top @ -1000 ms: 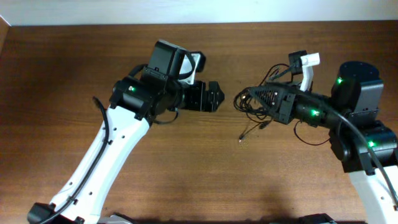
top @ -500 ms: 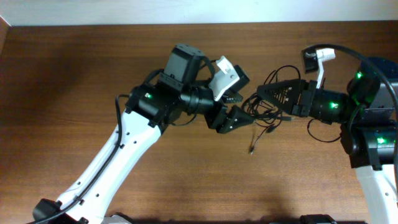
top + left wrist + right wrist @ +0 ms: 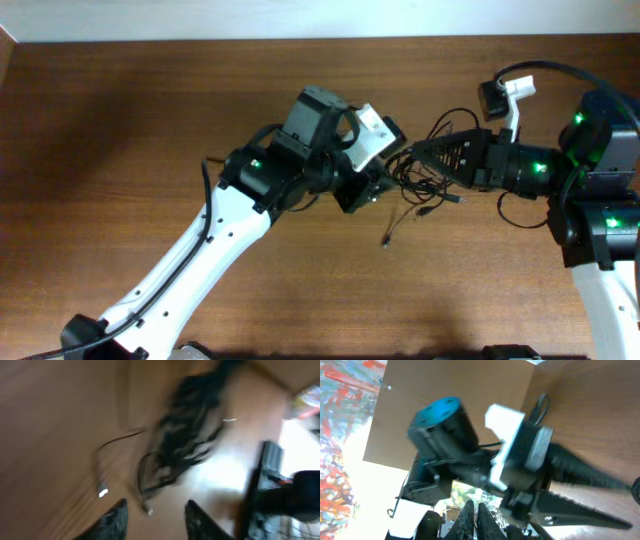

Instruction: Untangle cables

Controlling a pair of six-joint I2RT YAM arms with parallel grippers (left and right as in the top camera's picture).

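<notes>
The right hand [image 3: 415, 157] is closed on the cables [image 3: 428, 185], a tangle over the counter [image 3: 120, 150] with one strand trailing down. The left hand [image 3: 378, 186], fingers [image 3: 117, 519] apart, sits just beside it.

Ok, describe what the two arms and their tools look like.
The left arm and right arm have white lower links, black joint housings with green lights, and black cords alongside. The left tool and right tool are black and pointed, each under a white bracket.
</notes>
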